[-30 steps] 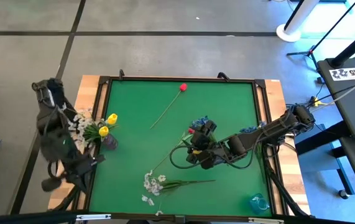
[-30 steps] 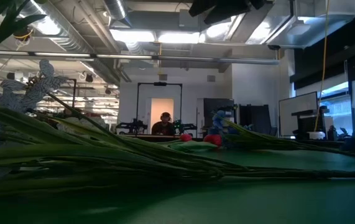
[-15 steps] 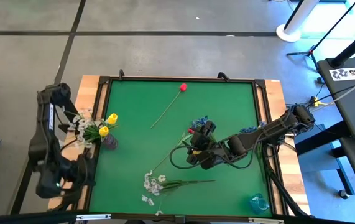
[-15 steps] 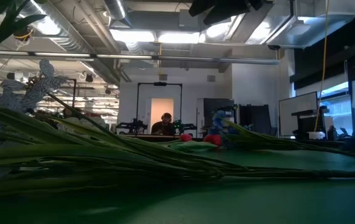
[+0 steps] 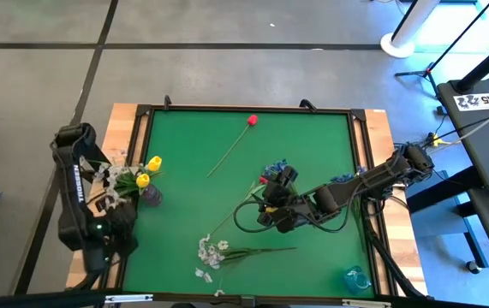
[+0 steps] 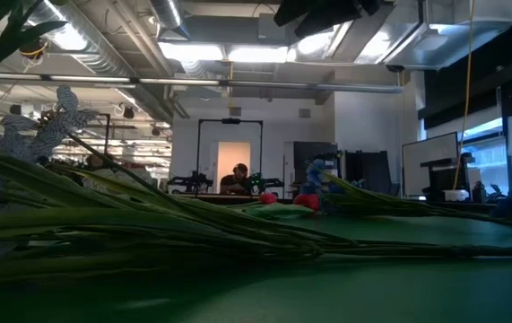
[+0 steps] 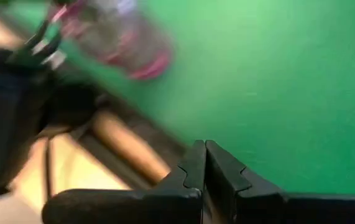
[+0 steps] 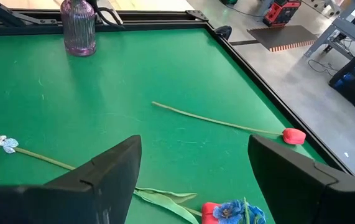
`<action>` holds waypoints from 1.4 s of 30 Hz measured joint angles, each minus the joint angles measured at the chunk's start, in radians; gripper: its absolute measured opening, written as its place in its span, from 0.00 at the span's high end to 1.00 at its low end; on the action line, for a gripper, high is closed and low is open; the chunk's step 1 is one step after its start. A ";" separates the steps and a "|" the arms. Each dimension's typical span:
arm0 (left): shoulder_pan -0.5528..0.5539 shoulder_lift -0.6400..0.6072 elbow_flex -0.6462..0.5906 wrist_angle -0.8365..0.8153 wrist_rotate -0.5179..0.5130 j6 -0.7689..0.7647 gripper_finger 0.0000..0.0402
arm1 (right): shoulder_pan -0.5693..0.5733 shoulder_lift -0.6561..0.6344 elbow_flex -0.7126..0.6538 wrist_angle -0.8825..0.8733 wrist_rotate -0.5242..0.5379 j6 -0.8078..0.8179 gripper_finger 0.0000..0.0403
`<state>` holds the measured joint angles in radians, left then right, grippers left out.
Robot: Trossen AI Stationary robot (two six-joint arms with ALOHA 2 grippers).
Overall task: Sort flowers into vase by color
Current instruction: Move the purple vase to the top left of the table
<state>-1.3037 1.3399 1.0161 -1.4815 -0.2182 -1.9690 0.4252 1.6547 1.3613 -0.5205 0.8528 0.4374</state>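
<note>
Two yellow tulips (image 5: 147, 170) in purple vase (image 5: 151, 195), left pincer (image 7: 205, 163) closed empty, right pincer (image 8: 193, 171) wide, empty.

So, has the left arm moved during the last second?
Yes. In the high view the left arm has swung and now stands upright along the table's left edge, beside the purple vase.

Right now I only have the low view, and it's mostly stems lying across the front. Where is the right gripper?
Observer: The right gripper is open, right of the mat's middle, by a blue spray and a red tulip.
Operator: And the left one?
Observer: The left gripper is shut, at the table's left edge near the purple vase.
Operator: Anything in that vase?
Observer: Yellow tulips stand in it.
</note>
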 joint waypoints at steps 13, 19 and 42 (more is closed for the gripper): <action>0.139 0.000 -0.245 0.056 0.147 -0.011 0.99 | 0.000 0.000 0.000 0.000 0.000 0.000 0.27; 0.190 0.002 -0.304 0.108 0.092 0.050 0.99 | 0.000 0.000 0.000 -0.001 0.000 0.000 0.27; 0.506 0.005 -0.300 0.143 -0.149 0.450 0.99 | 0.000 0.025 0.001 0.010 -0.084 -0.054 0.27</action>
<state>-0.7978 1.3453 0.7162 -1.3389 -0.3673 -1.5194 0.4248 1.6795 1.3621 -0.5102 0.7690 0.3834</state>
